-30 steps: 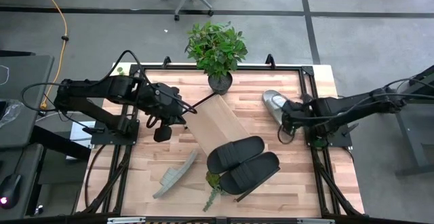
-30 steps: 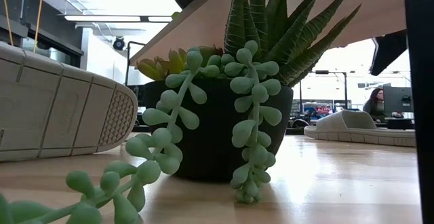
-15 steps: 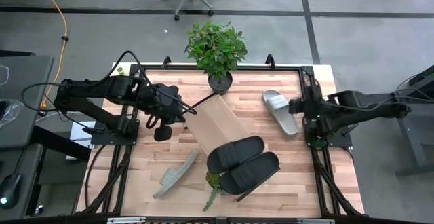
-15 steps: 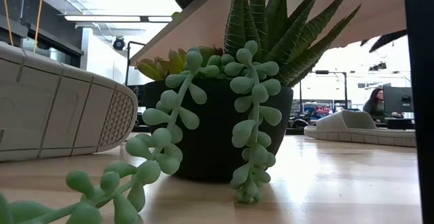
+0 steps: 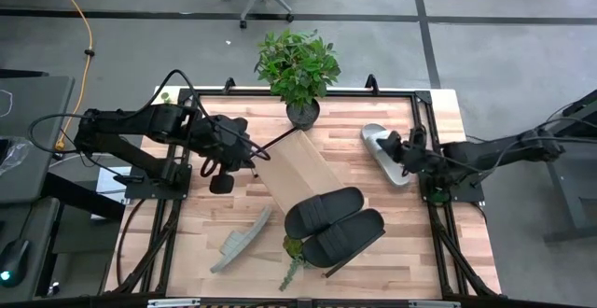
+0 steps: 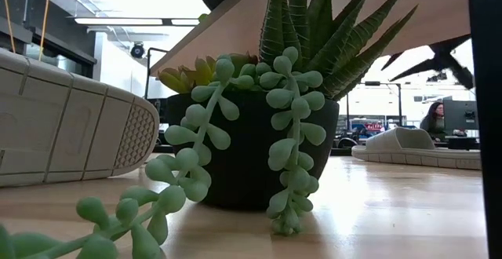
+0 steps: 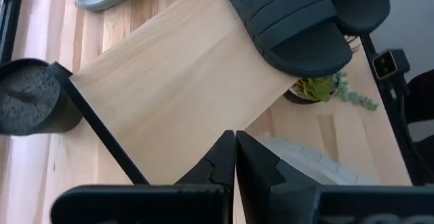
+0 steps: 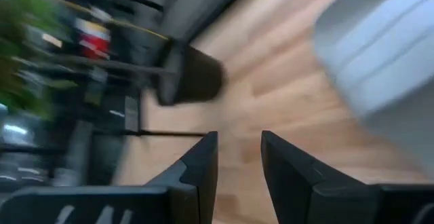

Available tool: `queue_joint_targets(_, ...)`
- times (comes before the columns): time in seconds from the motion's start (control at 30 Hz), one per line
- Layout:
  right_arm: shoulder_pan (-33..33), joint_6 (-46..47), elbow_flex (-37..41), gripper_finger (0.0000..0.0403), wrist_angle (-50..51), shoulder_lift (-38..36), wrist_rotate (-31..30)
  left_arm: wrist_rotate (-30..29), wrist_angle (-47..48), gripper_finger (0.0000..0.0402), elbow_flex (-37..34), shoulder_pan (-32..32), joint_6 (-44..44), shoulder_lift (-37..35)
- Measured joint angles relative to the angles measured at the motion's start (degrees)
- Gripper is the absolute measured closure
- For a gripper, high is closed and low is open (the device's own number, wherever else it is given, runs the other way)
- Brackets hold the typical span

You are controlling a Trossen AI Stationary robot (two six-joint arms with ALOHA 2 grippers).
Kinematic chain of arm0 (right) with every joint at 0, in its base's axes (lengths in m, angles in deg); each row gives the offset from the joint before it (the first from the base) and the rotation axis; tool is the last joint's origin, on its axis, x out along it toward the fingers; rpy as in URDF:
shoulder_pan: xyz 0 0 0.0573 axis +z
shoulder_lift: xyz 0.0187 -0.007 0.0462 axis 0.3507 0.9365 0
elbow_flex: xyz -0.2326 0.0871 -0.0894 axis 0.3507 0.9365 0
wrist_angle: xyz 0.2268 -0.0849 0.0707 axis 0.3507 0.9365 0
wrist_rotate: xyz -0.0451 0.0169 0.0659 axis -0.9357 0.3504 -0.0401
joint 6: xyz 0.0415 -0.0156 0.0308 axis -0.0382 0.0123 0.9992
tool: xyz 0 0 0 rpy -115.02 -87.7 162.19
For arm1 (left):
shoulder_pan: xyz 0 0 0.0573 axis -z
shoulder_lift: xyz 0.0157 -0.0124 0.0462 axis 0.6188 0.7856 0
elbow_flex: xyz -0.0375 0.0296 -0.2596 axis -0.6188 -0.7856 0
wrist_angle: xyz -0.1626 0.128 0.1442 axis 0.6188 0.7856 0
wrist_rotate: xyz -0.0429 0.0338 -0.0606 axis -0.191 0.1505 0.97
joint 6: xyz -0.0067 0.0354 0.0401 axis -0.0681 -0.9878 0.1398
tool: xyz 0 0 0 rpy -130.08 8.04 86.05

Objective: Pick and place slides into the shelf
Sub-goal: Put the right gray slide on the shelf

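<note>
I have the grey slide (image 5: 384,151) at the table's right side, flat, strap up, long axis slanting from the far left toward the near right. My right gripper (image 5: 408,146) hangs just beside it, fingers parted, holding nothing. I judge this the reach; next I must close on the strap. The shelf (image 5: 297,166) lies mid-table with 2 black slides (image 5: 333,221) on its near end. My left gripper (image 5: 254,156) waits clenched at its far end

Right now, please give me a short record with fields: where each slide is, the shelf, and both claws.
black slides: two, on the shelf's near end
grey slide 1, flat on the table, beside the right claw
grey slide 2, on its edge, near left
shelf, lying diagonally, one end by the plant pot
left claw, shut, empty, at the shelf's far end
right claw, open, empty
</note>
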Motion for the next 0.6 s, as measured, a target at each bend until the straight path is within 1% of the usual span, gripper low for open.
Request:
queue_joint_targets(0.07,0.82,2.06,3.40,0.0300,-5.90,-1.07,-4.95,0.69,0.46,0.0399,0.00,0.00,-1.46,-0.09)
queue_joint_targets(0.1,1.22,3.28,4.57,0.0300,-6.55,-1.42,-7.22,1.10,0.50,0.0399,0.00,0.00,-2.49,-0.13)
queue_joint_targets(0.17,1.93,6.67,5.33,0.0300,-4.84,-1.65,-9.23,1.99,0.85,0.0399,0.00,0.00,-4.84,-0.15)
queue_joint_targets(0.37,4.39,15.50,5.33,0.0299,0.33,-1.03,-10.92,2.54,2.77,0.0399,0.00,0.00,-6.91,-0.15)
queue_joint_targets(0.47,5.52,22.48,5.33,0.0299,4.49,-0.02,-11.95,2.54,3.47,0.0399,0.00,0.00,-7.80,-0.15)
queue_joint_targets(0.53,6.44,27.34,5.34,0.0299,7.77,0.47,-10.98,2.54,3.45,0.0399,0.00,0.00,-7.78,-0.15)
queue_joint_targets(0.6,7.19,28.77,5.38,0.0299,9.34,0.73,-8.75,2.54,3.34,0.0399,0.00,0.00,-7.78,-0.15)
